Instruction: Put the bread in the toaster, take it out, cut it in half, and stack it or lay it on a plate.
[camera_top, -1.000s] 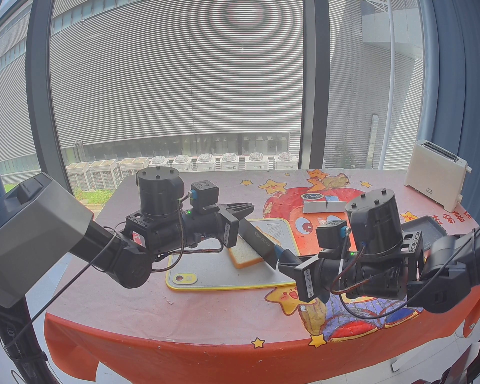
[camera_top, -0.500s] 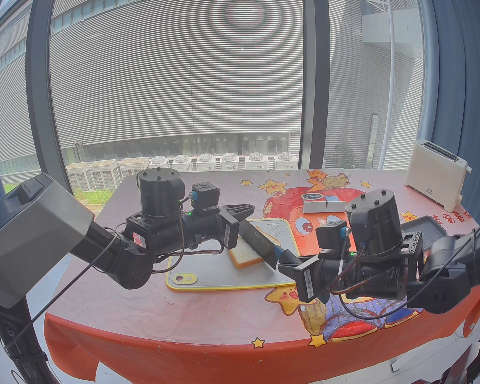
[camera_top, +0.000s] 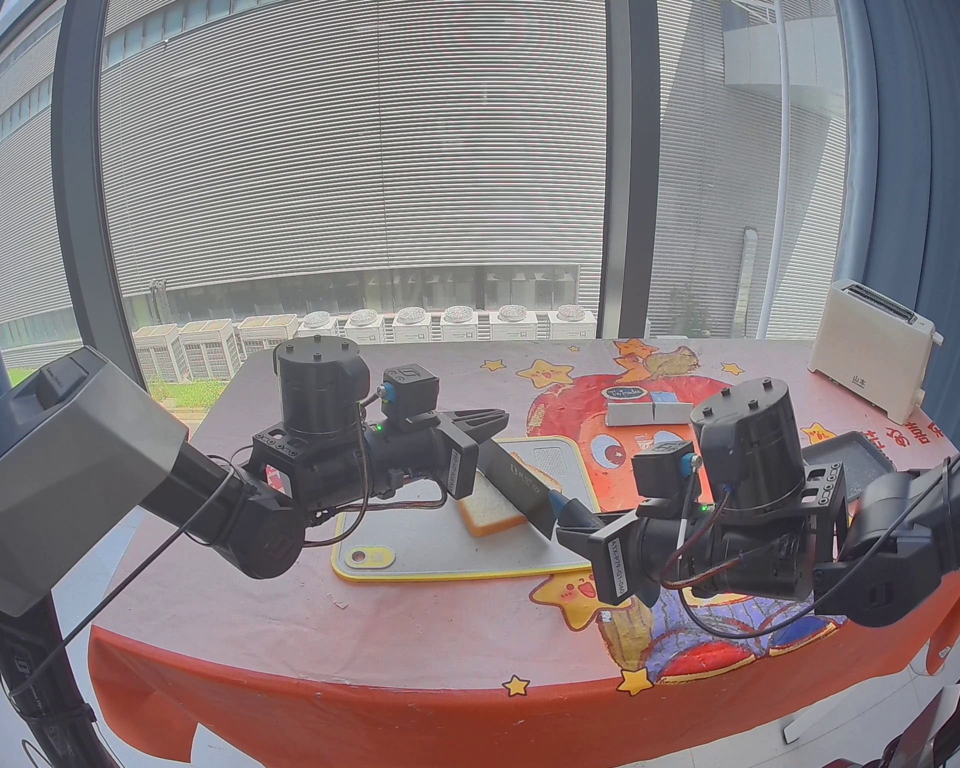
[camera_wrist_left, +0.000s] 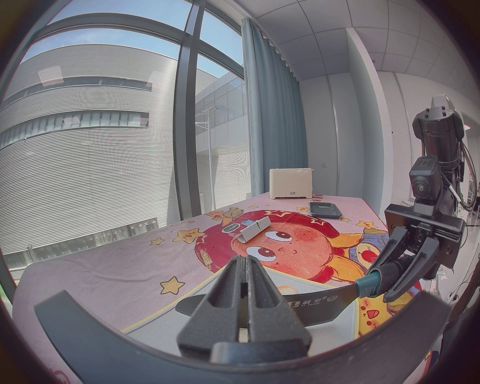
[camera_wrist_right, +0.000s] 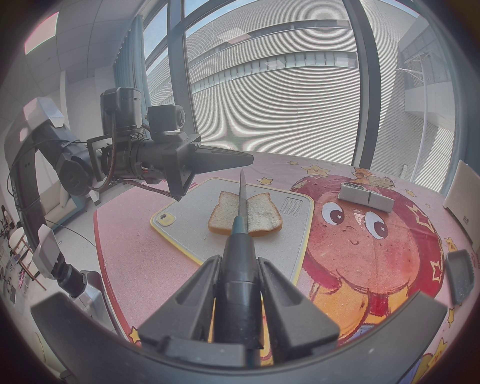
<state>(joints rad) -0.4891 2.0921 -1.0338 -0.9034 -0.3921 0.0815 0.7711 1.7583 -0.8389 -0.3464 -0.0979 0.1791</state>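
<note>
**Position of parts.** The bread slice (camera_wrist_right: 262, 216) lies flat on the cutting board (camera_wrist_right: 295, 240), which rests on the counter (camera_top: 400, 630). The toaster (camera_top: 872, 345) stands at the far right corner, well apart from the board. A dark tray (camera_top: 860, 455) sits on the right side, between toaster and board.

**Right pincer** (camera_wrist_right: 239, 265). Clamped on the handle of the knife (camera_wrist_right: 242, 197). The blade runs along the centre line of the slice, edge down. Whether it has passed through the crumb cannot be told.

**Left pincer** (camera_wrist_left: 245, 265). Fingers pressed together with nothing between them. It hangs above the board, over the blade and just beside the slice, not touching the bread.

**Step in hand.** Judged as the halving cut; plating is not yet done.

**Handling properties.** The slice should be treated as light, soft and compressible, with a somewhat firmer crust. A straight downward press is likely to squash or drag it across the smooth board. A sawing stroke with the slice steadied near one crust edge is advisable.

**Grasp point.** Take each half across its thickness at the crust side, with light pressure. The crumb will likely tear if pinched hard.
</note>
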